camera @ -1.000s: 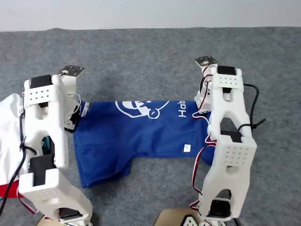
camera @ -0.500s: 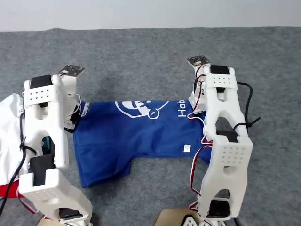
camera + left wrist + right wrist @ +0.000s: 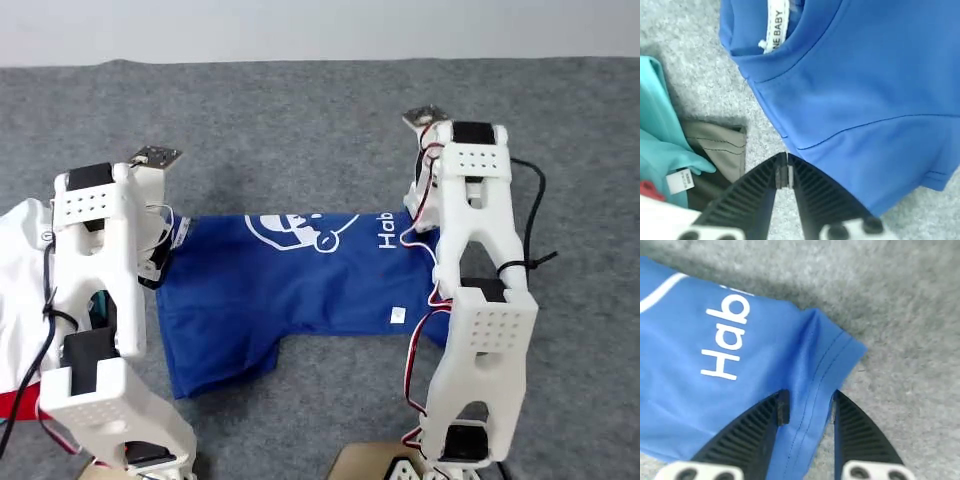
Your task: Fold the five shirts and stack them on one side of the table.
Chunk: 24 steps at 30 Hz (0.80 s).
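The blue shirt (image 3: 290, 285) lay folded in half lengthwise on the grey desk (image 3: 300, 130) at the centre of the high view, collar toward the left and printed front up, with one sleeve trailing toward the lower left; over the last second the right arm (image 3: 480, 260) had edged left and then pushed up the frame, while the left arm (image 3: 95, 260) had dipped only slightly and the shirt itself had not shifted. That move brought the right gripper (image 3: 808, 405) over the shirt's right-hand corner, jaws parted and straddling a raised ridge of hem without yet pinching it; the left gripper (image 3: 785, 172) sat clenched at the shirt's edge below the collar, tips together on the desk just where the fabric ended, and no cloth could be made out between them. A white shirt (image 3: 22, 270) lay heaped at the left edge of the frame under the left arm, and a teal garment (image 3: 660, 135) and an olive garment (image 3: 720, 150) lay just beside the collar end. For the task this read as lining up a grasp on the two ends — the fold of this shirt had already begun; nothing was stacked folded, so most of the work lay ahead.
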### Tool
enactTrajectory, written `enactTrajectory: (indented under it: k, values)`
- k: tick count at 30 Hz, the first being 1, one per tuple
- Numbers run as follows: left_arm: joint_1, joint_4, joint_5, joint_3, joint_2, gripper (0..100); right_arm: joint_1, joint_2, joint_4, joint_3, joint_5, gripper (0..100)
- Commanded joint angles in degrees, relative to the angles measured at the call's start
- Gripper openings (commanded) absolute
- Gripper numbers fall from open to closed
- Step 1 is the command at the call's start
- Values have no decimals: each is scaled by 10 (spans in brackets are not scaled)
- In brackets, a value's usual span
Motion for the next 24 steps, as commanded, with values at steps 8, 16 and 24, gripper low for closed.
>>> enactTrajectory:
  k: [8, 16, 24]
  values:
    - [1, -7, 0, 0, -28, 7, -6, 14, 11, -51, 7, 140]
    - [1, -7, 0, 0, -28, 7, -6, 36, 7, -52, 5, 140]
    - [1, -8, -1, 0, -27, 7, 14, 25, 11, -62, 6, 140]
